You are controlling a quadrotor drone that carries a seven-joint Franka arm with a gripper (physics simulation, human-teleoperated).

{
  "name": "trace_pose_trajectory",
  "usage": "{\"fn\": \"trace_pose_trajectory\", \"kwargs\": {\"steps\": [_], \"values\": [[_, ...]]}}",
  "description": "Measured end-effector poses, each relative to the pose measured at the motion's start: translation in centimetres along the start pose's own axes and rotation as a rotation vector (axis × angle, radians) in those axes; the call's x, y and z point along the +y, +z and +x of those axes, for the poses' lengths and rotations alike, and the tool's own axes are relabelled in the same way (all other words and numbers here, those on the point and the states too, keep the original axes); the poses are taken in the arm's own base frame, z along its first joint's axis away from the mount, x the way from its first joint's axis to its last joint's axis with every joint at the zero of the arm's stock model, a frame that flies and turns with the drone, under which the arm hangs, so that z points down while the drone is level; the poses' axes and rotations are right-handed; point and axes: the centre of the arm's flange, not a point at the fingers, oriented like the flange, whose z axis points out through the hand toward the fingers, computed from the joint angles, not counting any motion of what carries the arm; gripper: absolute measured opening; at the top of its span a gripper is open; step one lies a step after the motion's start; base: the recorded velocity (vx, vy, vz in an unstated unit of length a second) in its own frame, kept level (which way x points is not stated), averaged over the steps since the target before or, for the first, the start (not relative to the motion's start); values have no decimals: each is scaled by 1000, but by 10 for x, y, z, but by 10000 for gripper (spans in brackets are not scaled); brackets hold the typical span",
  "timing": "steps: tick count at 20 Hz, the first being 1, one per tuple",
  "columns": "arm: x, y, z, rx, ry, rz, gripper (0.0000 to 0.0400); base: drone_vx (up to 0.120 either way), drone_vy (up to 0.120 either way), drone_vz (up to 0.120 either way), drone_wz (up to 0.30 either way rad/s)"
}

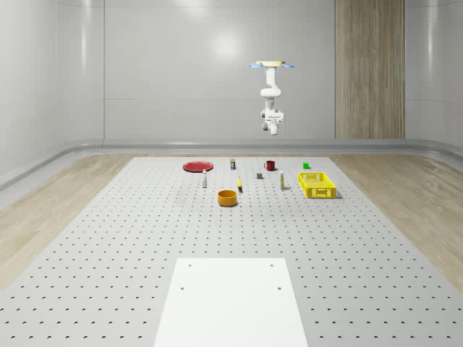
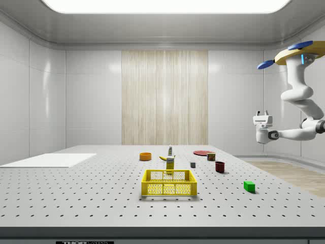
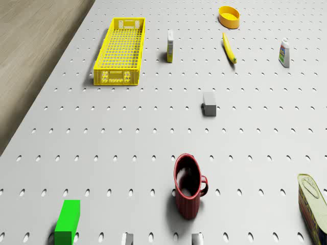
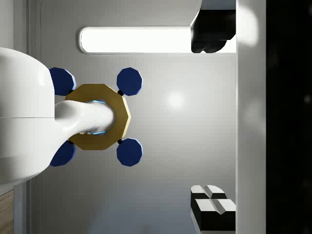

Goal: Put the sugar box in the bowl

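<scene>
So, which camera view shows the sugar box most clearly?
The drone view: the sugar box stands upright beside the yellow crate, seen from above. The whole-scene view shows it far off; in the side view the crate hides its lower part.

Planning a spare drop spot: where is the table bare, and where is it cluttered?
Bare: the wide stretch between the orange bowl and the white mat, plus both side margins. Crowded: the far band from the red plate to the yellow crate, under the hovering drone.
</scene>
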Motion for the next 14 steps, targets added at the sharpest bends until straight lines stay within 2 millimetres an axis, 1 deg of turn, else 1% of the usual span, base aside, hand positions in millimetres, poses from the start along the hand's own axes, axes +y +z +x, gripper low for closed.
{"fn": "trace_pose_trajectory", "kwargs": {"steps": [6, 11, 14], "values": [[3, -43, -2, 3, 0, 3, 400, 0, 0, 0, 0], [1, -71, -1, 6, 0, 6, 400, 0, 0, 0, 0], [1, -81, -1, 8, 0, 8, 400, 0, -93, 0, 0]]}}
